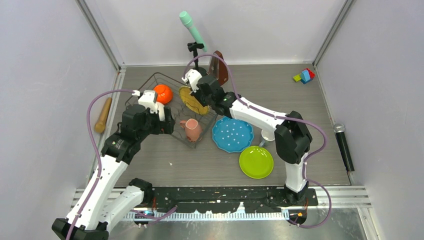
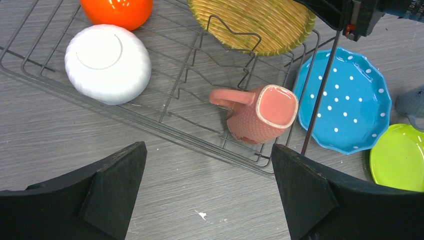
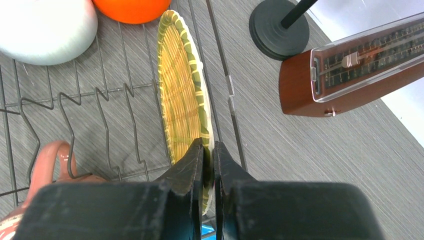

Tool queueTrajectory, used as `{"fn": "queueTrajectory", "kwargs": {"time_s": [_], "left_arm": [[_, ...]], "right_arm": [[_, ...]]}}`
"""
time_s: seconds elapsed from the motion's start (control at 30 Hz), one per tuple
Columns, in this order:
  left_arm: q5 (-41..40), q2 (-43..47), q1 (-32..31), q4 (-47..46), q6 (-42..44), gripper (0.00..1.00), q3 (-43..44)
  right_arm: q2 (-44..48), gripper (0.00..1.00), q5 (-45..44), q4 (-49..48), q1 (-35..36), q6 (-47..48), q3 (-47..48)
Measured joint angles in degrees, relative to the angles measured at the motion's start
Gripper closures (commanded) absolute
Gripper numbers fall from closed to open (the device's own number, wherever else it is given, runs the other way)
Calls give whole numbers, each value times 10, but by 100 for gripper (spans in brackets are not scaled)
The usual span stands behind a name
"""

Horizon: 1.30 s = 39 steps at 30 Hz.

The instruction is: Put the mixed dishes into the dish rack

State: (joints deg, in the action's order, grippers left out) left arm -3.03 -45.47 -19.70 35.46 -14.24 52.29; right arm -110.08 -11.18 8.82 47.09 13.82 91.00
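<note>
- Closest to the right wrist lens, the right jaws are pressed almost together on the near rim of the yellow woven-look round plate [image 3: 184, 100], with only the rim's thickness between them
- That plate stands on edge inside the rectangular dark wire dish rack [image 2: 150, 125], along its far-right side, with the upright prongs just to its left; whether its lower rim is seated between wires cannot be told
- Left jaws hang wide apart and hold nothing, above the rack's near edge
- Already in the rack: the pinkish-tan mug [image 2: 260, 117], the upturned white bowl [image 2: 107, 64] and the glossy orange bowl [image 2: 117, 10]
- Waiting on the worktop [image 1: 200, 165]: the blue white-dotted scalloped plate [image 1: 232, 134] just beside the rack, the lime-green plate [image 1: 256, 161] and the small grey mug [image 2: 412, 102]
- Judged step: slotting the woven plate. It should go straight down, kept upright, until the prongs or rack wall bear it
- The grip is best eased apart only slightly, then drawn back along the plate's own plane so the rim is not dragged over
- Retreat should rise first, as the brown wooden metronome [image 3: 350, 70] and black round stand base [image 3: 279, 27] sit near
- A light wire rack may slide, so sideways pushing is the risk
</note>
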Motion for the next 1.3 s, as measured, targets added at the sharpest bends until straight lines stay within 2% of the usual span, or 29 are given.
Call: {"fn": "queueTrajectory", "kwargs": {"time_s": [0.3,0.33,0.37,0.43,0.47,0.57,0.73,0.97,1.17,1.3], "left_arm": [[0,0,0,0,0,0,0],[0,0,0,0,0,0,0],[0,0,0,0,0,0,0],[0,0,0,0,0,0,0],[0,0,0,0,0,0,0],[0,0,0,0,0,0,0],[0,-1,0,0,0,0,-1],[6,-15,0,1,0,0,0],[18,-24,0,1,0,0,0],[36,-26,0,1,-1,0,0]], "right_arm": [[-19,96,6,-2,0,-5,17],[-20,84,6,-2,0,-5,17],[-21,58,6,-2,0,-6,17],[-22,39,7,-2,0,-15,18],[-22,31,9,-3,0,-19,20],[-24,23,12,-5,1,-33,32],[-23,17,12,-3,3,-51,46],[10,16,6,56,3,-75,45],[142,19,18,91,-20,-117,-27],[258,24,57,105,-98,-180,-100]]}}
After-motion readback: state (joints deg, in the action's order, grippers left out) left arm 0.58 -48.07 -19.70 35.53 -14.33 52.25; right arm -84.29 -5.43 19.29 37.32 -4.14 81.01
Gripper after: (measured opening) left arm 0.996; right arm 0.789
